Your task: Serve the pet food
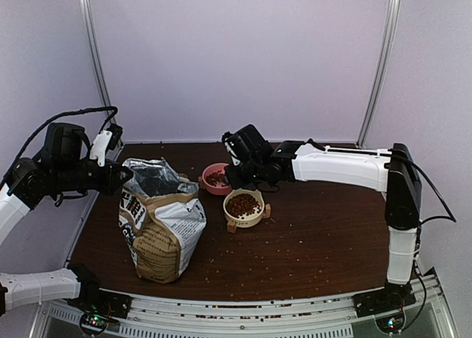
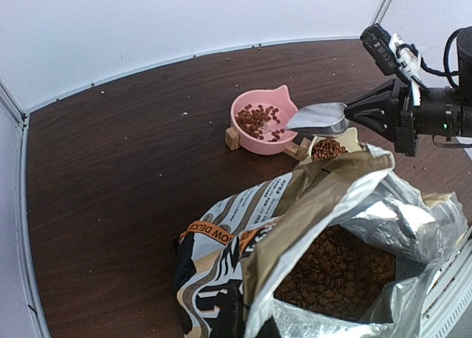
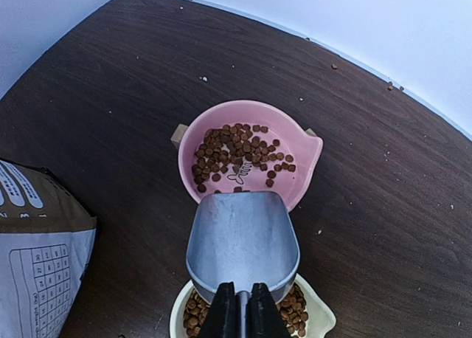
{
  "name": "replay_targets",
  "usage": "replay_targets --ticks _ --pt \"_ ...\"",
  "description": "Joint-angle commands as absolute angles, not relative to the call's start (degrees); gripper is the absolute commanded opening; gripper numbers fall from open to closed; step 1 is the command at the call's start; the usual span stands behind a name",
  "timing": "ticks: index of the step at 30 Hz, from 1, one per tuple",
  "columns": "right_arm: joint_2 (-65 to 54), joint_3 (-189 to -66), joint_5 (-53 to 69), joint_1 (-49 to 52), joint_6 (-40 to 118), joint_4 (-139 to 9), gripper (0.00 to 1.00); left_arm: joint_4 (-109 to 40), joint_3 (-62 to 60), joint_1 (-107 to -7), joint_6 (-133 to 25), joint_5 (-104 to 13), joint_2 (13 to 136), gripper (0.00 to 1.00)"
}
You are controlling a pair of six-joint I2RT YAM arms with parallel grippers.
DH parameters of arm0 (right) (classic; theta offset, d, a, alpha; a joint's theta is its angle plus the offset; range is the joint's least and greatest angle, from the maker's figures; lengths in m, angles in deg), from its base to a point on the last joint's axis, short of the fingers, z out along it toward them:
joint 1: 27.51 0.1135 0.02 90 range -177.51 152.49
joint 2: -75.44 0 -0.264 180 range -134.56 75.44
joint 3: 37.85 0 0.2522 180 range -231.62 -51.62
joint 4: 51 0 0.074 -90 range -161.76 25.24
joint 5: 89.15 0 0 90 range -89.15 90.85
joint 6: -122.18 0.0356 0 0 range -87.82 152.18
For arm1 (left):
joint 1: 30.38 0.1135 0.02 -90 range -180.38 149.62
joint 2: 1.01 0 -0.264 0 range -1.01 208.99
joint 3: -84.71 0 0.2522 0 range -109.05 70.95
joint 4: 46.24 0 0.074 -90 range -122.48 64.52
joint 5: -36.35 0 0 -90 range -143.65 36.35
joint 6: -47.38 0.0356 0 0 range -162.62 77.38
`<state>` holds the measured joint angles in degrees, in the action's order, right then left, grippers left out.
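Bag (image 1: 158,220): one, nearest, left side, mouth open, pet food (image 2: 332,268) heaped inside.
Left hand (image 1: 122,177): closed tight at bag rim, apparently pinching it.
Right hand (image 3: 237,312): clamped on handle of one scoop (image 3: 242,235), empty; long axis runs away over cream bowl (image 3: 318,310) to pink bowl (image 3: 306,157).
Bowls: two, both part-filled.
Refill, my guess: bag lies left of right hand.

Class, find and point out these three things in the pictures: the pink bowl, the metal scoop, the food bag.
pink bowl (image 3: 296,142), right wrist view, bare inner wall on its right.
metal scoop (image 3: 242,238), right wrist view, middle of its hollow.
food bag (image 1: 158,242), top view, printed front panel.
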<state>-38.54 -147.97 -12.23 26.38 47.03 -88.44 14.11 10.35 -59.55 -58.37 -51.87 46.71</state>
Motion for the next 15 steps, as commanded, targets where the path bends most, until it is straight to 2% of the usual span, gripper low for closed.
replay_targets --ticks 1,10,15 --pt "-39.49 -151.98 -12.61 25.64 47.03 -93.22 0.00 9.78 10.26 -58.42 -57.60 -53.16 45.49 0.00" --pt "-40.49 -158.15 -12.06 25.28 45.21 -99.88 0.00 9.62 10.22 -58.42 -57.74 -52.43 45.82 0.00" --pt "-32.61 -154.20 -12.28 25.35 45.55 -98.47 0.00 10.01 9.65 -58.35 -58.53 -51.76 46.76 0.00"
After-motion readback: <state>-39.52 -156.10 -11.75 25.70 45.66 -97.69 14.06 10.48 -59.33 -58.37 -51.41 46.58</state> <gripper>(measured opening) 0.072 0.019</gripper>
